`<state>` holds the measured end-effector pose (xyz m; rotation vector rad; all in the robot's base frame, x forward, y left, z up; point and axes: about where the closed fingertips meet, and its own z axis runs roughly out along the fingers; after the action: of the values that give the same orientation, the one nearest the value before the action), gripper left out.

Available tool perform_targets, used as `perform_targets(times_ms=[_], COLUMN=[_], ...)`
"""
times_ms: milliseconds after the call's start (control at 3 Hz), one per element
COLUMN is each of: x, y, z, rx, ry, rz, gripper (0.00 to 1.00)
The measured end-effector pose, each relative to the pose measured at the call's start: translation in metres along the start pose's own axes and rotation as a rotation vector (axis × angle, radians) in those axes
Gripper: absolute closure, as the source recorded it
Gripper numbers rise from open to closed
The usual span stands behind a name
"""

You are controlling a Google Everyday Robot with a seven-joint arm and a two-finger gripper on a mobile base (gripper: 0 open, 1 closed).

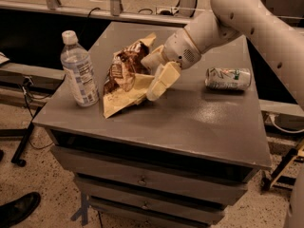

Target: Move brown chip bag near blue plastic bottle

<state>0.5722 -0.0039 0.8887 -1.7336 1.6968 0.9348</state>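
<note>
The arm (251, 15) is formed of smooth, rounded cream-white segments dotted with small dark screw holes. A perforated patch is seen on the wrist housing (185, 51). The cream gripper (153, 75) is located at the arm's 8 o'clock end.

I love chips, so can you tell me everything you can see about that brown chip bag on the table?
The brown chip bag is a crinkly, shiny-looking packet. Its front is dark brown with pale lettering, and its edges are tan-yellow. It is crumpled and lies tilted on the grey table, with one corner sticking up toward the back. It is very close beside the blue plastic bottle; I cannot tell if they touch. The pincer is right against the bag's other side.
</note>
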Motion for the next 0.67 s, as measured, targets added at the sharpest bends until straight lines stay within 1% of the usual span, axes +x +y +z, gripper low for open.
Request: perform_targets(times_ms=[333, 667], x=[0.005, 0.019], y=[-0.003, -0.006], z=[-0.023, -0.072], rx=[0.067, 0.190], ry=[-0.006, -0.008], rz=[0.008, -0.006], gripper=[0.00, 0.00])
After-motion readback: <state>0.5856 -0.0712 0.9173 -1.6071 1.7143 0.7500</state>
